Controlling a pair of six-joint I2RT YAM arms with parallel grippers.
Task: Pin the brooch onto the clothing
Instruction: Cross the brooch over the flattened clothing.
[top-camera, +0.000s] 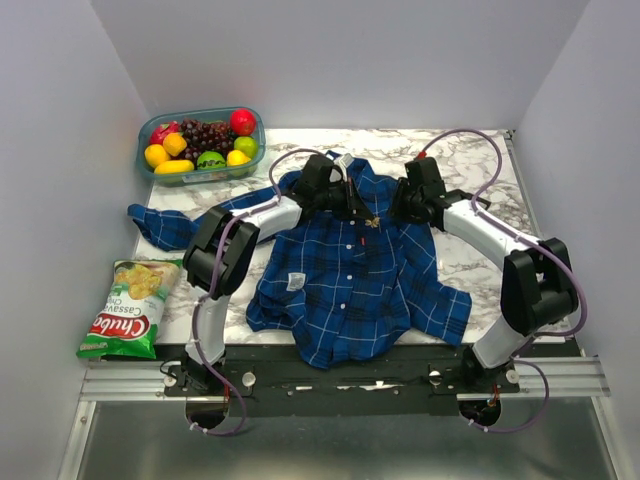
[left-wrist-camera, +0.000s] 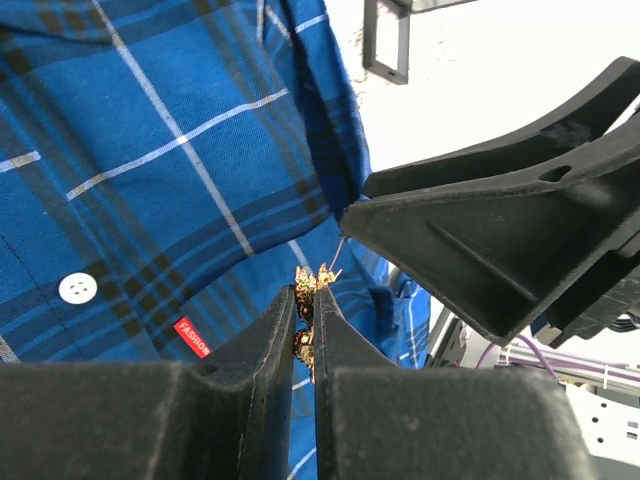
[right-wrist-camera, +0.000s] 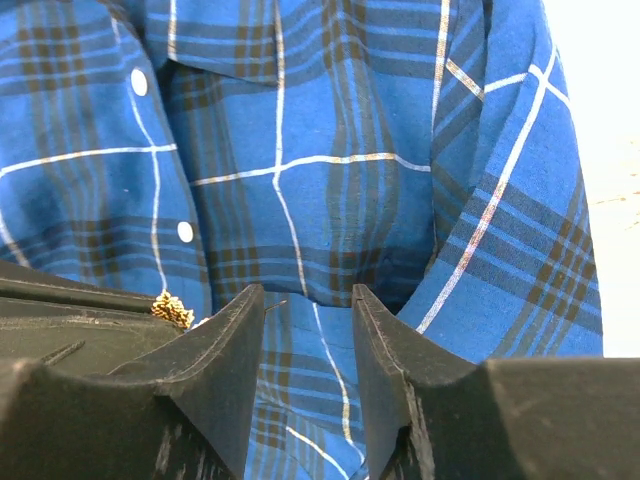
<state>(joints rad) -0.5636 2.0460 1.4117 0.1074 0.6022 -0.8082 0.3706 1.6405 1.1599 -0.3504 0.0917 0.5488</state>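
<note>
**Now over the shirt front: left pincer grips the brooch**

White marbled surface (top-camera: 470, 160) carries a blue plaid shirt (top-camera: 340, 280), spread flat with its collar toward the far edge. One sleeve stretches out to the left, and the other is folded in at the lower right. Both arms reach in over the upper part of the shirt. The left arm (top-camera: 240, 235) comes from the left and the right arm (top-camera: 500, 240) from the right, and their tips nearly meet above the button strip.

Off the shirt, a clear tub (top-camera: 257, 140) of mixed fruit stands at the far left corner. A green bag of chips (top-camera: 130, 305) lies at the near left edge, partly overhanging it.

The left pincer (left-wrist-camera: 307, 300) is clenched on the brooch (left-wrist-camera: 310, 288), which shows as a small golden-brown, jagged piece sticking up between the two narrow fingertips. It hangs just above the fabric near the centre of the chest. A thin pin shaft rises from it toward the tip of the other arm's finger; whether they touch cannot be told.

The right pincer (right-wrist-camera: 308, 295) is released, its jaws apart with the pin shaft and plaid cloth seen in the gap. In its own view the brooch sits just beside its left finger.

A small red label (left-wrist-camera: 192, 337) is sewn on the shirt near the left pincer, and a white button (left-wrist-camera: 77, 288) lies further to the side.
</note>
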